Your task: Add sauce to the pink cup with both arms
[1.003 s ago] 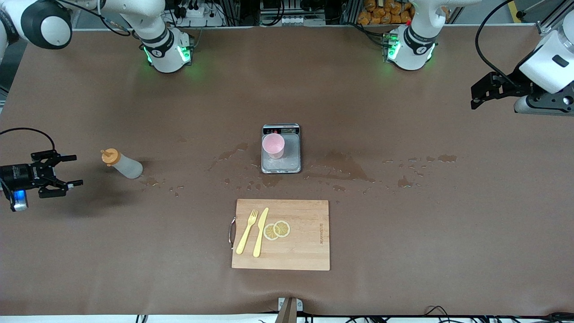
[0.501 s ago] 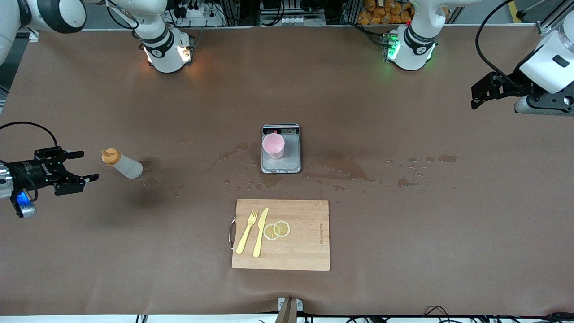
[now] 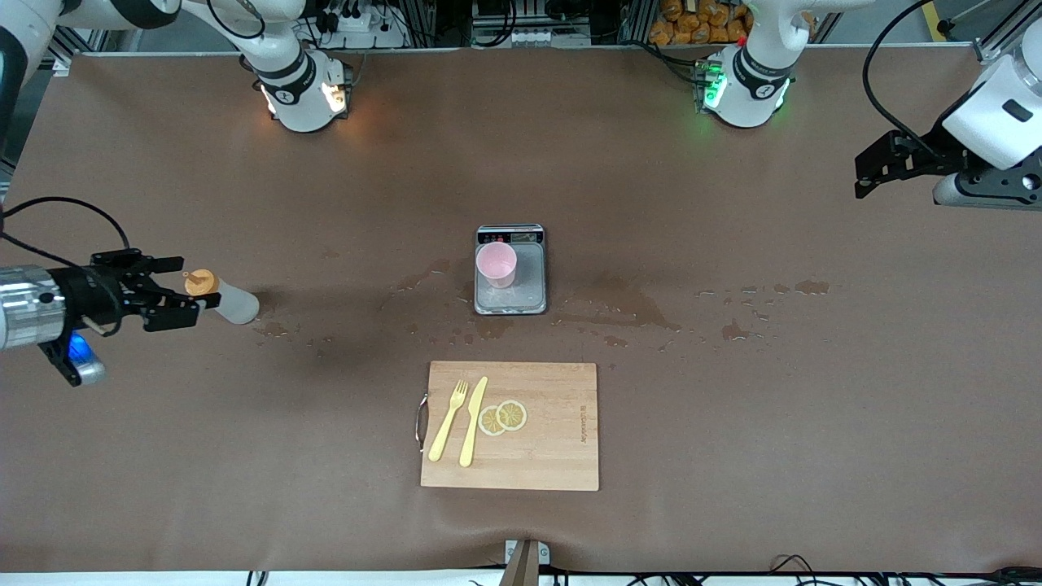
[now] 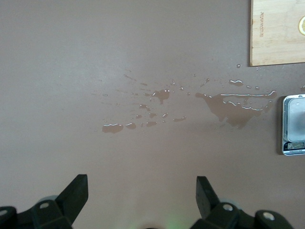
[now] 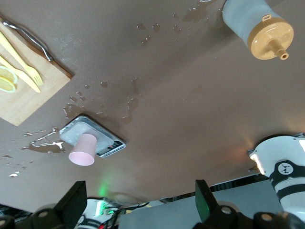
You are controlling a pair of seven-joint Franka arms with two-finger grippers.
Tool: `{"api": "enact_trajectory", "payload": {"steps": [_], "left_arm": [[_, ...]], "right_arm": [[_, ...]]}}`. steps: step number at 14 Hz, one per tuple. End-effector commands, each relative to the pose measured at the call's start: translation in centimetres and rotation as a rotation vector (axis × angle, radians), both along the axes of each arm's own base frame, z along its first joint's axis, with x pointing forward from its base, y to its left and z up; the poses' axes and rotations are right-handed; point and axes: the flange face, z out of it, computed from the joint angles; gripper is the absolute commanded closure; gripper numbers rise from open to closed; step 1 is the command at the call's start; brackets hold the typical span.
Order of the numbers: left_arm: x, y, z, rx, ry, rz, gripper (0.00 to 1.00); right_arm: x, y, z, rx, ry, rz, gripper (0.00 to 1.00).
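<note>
The sauce bottle, whitish with an orange cap, stands toward the right arm's end of the table. It also shows in the right wrist view. My right gripper is open and its fingers overlap the bottle's cap in the front view. In the right wrist view the gripper holds nothing between its jaws and the bottle is apart from them. The pink cup stands on the scale at mid-table and shows in the right wrist view. My left gripper waits open and empty over the left arm's end, as the left wrist view shows.
A wooden cutting board with a yellow fork, a knife and lemon slices lies nearer to the front camera than the scale. Wet patches spread on the brown table around the scale and near the bottle.
My right gripper has moved from the table's end toward the sauce bottle, up to its cap. The right arm's base light went from green to orange. The left arm has not moved.
</note>
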Motion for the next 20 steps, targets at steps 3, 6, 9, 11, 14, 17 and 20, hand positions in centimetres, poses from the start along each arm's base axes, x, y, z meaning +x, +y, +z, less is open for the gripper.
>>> {"api": "enact_trajectory", "payload": {"steps": [3, 6, 9, 11, 14, 17, 20], "left_arm": [[-0.2, 0.1, 0.5, -0.013, -0.008, -0.009, 0.00], [-0.1, 0.3, 0.5, -0.011, -0.006, -0.006, 0.00], [-0.1, 0.3, 0.5, -0.011, -0.006, -0.006, 0.00], [-0.1, 0.3, 0.4, -0.011, -0.003, -0.005, 0.00], [-0.1, 0.3, 0.3, -0.011, -0.002, -0.005, 0.00], [-0.1, 0.3, 0.3, -0.011, -0.002, -0.005, 0.00], [-0.1, 0.3, 0.3, -0.011, -0.002, -0.005, 0.00]], "right_arm": [[-0.3, 2.5, 4.5, -0.127, -0.218, 0.133, 0.00], [-1.3, 0.5, 4.8, -0.068, -0.325, 0.413, 0.00], [-4.4, 0.5, 4.8, -0.113, -0.450, 0.435, 0.00], [-8.0, 0.4, 2.8, -0.121, -0.586, 0.551, 0.00], [-10.0, 0.7, 1.3, -0.140, -0.625, 0.555, 0.00], [-9.0, 0.5, 3.7, -0.161, -0.659, 0.573, 0.00], [-9.2, 1.6, 5.3, -0.153, -0.609, 0.608, 0.00]]}}
